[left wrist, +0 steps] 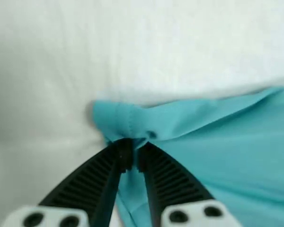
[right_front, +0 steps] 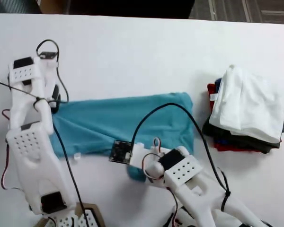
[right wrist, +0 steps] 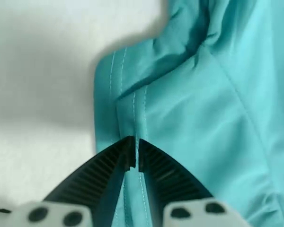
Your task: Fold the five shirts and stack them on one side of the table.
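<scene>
The left claw (left wrist: 130,156) is clamped on a bunched edge of the teal shirt (left wrist: 217,142). Its wrist view has the two ribbed black fingers (left wrist: 92,177) meeting on a small gather of cloth, with the white bench (left wrist: 132,42) beyond. The right claw (right wrist: 135,153) is likewise pinched together on the same shirt. Its tips close over a double-stitched hem that runs between them, and the fabric is rumpled into folds just past the tips.

The high view gives the layout that the wrist views lack. There the teal shirt lies as a long band across the middle of the bench. The left arm (right_front: 31,137) stands at the end toward the picture's left, and the right arm (right_front: 184,175) is at the near long edge. A little teal cloth shows under the right arm's wrist. A black cable (right_front: 180,111) from the right arm arcs over the shirt. Near the shirt's other end sits a stack of folded shirts (right_front: 236,139), with a white shirt (right_front: 248,101) on top of dark, red and blue layers.
</scene>
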